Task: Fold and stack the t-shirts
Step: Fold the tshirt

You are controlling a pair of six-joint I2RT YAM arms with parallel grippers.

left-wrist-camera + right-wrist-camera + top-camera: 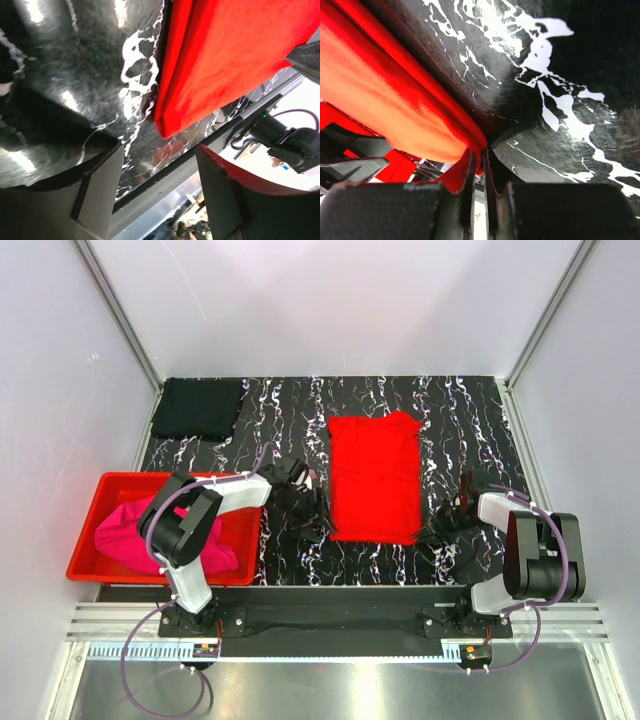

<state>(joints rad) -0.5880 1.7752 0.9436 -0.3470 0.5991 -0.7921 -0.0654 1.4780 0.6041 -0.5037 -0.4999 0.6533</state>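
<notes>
1. Closest to the right wrist camera, the right claw (479,157) is filling the bottom of that view, its two dark fingers (390,210) pressing almost together with only a thin slit between them.
2. It is pinching the near right corner of the red t-shirt (395,100), and the cloth's hem is running down into that slit.
3. Seen from above, the red t-shirt is lying as a tall rectangle in the middle of the black, white-veined surface (450,410), with its collar end pointing away from the arms.
4. Along its near edge the cloth is showing more than one layer.
5. The left claw (159,150) is standing spread wide and gripping nothing.
6. The shirt's near left corner is resting on the surface just beyond the gap between the left claw's fingers.
7. In the top view the two claws are flanking the shirt's near edge, one at each near corner.
8. The black t-shirt (197,407) is lying folded at the far left corner of the surface, well apart from the red one.
9. The magenta t-shirt (125,530) is lying crumpled inside the red plastic bin (85,540) at the near left, and the left arm is partly covering it.
</notes>
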